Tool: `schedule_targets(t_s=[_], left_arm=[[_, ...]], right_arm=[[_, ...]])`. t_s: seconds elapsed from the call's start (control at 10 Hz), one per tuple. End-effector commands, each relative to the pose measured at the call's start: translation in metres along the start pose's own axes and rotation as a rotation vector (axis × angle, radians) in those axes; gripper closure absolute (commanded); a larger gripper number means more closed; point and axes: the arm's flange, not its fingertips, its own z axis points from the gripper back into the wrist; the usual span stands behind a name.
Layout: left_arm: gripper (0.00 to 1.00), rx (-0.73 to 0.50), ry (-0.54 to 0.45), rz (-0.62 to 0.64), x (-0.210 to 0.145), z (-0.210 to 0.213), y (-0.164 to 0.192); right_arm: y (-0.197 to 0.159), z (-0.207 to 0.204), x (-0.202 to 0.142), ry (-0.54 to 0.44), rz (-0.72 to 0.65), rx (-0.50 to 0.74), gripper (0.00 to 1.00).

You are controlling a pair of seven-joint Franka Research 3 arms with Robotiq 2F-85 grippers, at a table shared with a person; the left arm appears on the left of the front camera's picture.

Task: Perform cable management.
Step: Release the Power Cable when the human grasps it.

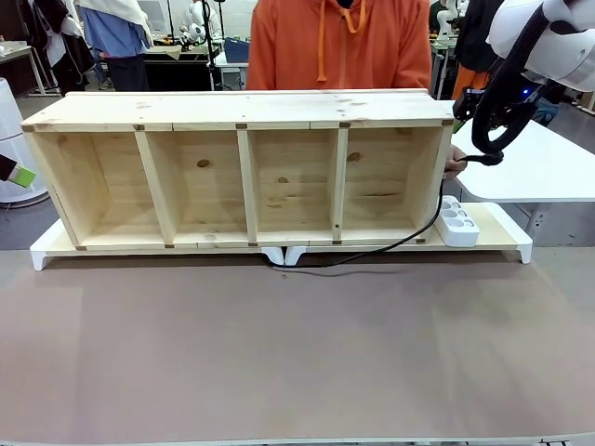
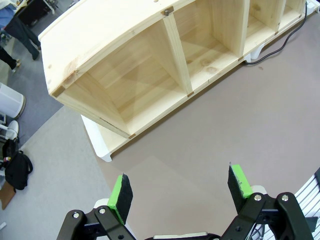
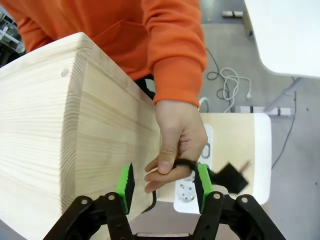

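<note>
The black cable (image 1: 390, 246) runs from under the wooden shelf (image 1: 242, 177) rightward and up along its right end. There a person's hand (image 3: 175, 145) pinches the cable's end (image 3: 186, 162) between my right gripper's (image 3: 163, 182) green pads. The jaws stand apart on either side of the person's fingers, so this gripper is open. In the front view my right gripper (image 1: 468, 111) hangs at the shelf's top right corner. My left gripper (image 2: 177, 192) is open and holds nothing, above the brown mat left of the shelf. The cable (image 2: 277, 47) also shows far off.
A white power strip (image 1: 457, 223) lies on the white base board (image 1: 507, 237) right of the shelf. The person in an orange hoodie (image 1: 339, 42) stands behind the shelf. A white table (image 1: 539, 167) is at the right. The brown mat (image 1: 297, 344) lies in front.
</note>
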Motion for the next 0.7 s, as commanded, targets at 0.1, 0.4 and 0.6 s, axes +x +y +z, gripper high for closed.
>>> schedule_targets(t_s=[0.1, 0.4, 0.6], left_arm=[[0.00, 0.003, -0.002, 0.003, 0.0002, 0.0000, 0.0008], [0.00, 0.003, -0.002, 0.003, 0.0002, 0.0000, 0.0008], [0.00, 0.003, -0.002, 0.003, 0.0002, 0.0000, 0.0008]], right_arm=[[-0.0013, -0.0033, 0.0039, -0.003, 0.022, -0.021, 0.16], [-0.0001, 0.0003, 0.0004, -0.002, 0.009, -0.008, 0.16], [-0.0001, 0.0003, 0.0004, -0.002, 0.009, -0.008, 0.16]])
